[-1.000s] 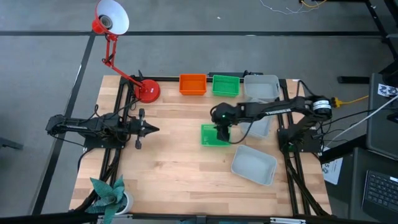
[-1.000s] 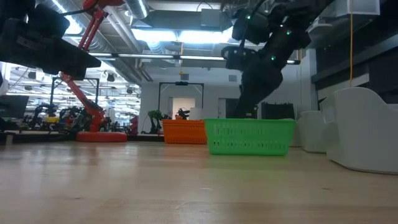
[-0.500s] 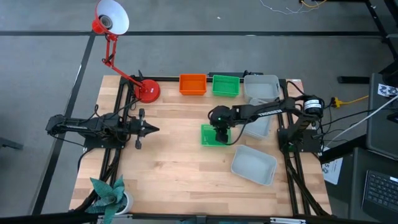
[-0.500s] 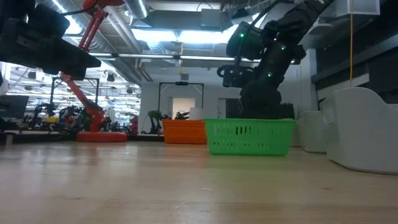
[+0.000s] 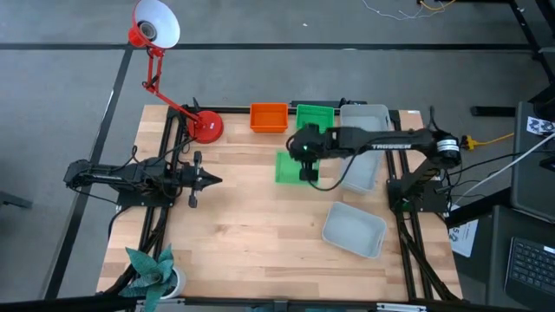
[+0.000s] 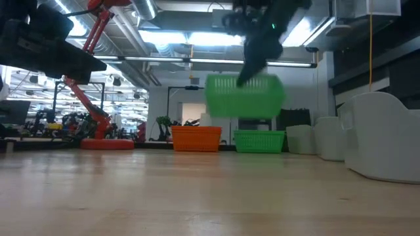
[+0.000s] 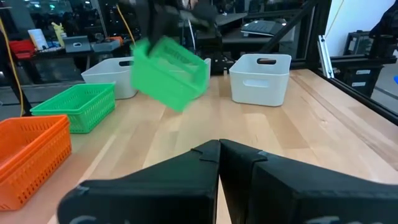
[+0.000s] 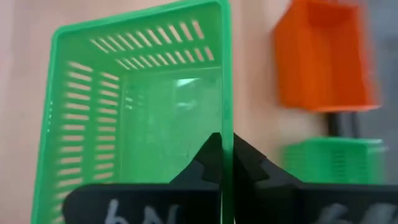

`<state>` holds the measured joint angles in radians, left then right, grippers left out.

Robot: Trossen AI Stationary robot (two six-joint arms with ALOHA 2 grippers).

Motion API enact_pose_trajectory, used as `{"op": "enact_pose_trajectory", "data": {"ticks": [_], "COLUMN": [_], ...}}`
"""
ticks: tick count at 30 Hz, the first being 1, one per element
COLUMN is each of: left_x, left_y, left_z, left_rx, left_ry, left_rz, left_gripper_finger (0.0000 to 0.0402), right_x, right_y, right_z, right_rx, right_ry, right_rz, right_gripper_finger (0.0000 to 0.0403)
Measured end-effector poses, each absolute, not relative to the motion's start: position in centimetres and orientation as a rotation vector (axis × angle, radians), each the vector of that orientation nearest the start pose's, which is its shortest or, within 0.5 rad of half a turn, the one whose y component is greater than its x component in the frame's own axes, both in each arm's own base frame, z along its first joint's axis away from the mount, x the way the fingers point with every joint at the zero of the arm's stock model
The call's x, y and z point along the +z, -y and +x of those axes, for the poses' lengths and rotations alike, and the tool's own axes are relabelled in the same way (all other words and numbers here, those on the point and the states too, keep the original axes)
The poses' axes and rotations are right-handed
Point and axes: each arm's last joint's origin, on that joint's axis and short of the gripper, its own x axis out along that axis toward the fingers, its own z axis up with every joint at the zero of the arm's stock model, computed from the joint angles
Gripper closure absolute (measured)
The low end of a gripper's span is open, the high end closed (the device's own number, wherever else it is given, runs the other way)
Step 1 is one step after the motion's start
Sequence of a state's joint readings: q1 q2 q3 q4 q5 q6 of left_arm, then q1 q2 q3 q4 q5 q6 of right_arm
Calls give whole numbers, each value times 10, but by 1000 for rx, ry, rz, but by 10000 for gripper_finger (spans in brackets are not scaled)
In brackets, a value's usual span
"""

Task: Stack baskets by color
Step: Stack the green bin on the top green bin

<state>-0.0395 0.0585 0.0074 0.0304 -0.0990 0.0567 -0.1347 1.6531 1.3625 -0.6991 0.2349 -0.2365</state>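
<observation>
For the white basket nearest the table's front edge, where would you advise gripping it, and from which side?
Grip one wall of the white basket from above, one finger inside and one outside. It sits open side up, apart from the others, with a thin upright rim. The right gripper, shut on the green basket, holds that one's wall the same way.

1. You see three baskets in a row at the table's (image 5: 243, 251) far edge, with the lamp base (image 5: 207, 126) to their left.
2. The lifted basket (image 5: 290, 167) hangs above the table, in front of this row.
3. One basket (image 5: 353, 230) lies alone, nearer the front right.
4. The plant (image 5: 154, 270) stands at the front left corner.
</observation>
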Motion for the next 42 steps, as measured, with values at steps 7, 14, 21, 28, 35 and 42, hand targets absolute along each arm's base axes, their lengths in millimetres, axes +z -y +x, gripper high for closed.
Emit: {"op": "enact_pose_trajectory", "data": {"ticks": [7,14,21,28,35,42], "left_x": [164,164,164,164,164,164], "left_y": [1,1,1,1,1,1], "left_z": [101,101,101,101,101,101], "left_rx": [59,59,59,59,59,59], "left_ry": [-22,-22,-22,-22,-22,-22], "left_rz": [58,58,58,58,58,58], "left_gripper_finger": [401,401,401,401,401,401], "right_x": [332,340,312,273,234,218], "right_y": [96,201,272,311,328,335], "right_z": [339,303,263,244,247,251], "right_rx": [-272,-263,-193,-159,-124,-117], "right_ry": [-957,-844,-817,-871,-940,-974], "right_rz": [-388,-291,-110,1,37,-14], "right_gripper_finger": [401,401,402,402,402,402]}}
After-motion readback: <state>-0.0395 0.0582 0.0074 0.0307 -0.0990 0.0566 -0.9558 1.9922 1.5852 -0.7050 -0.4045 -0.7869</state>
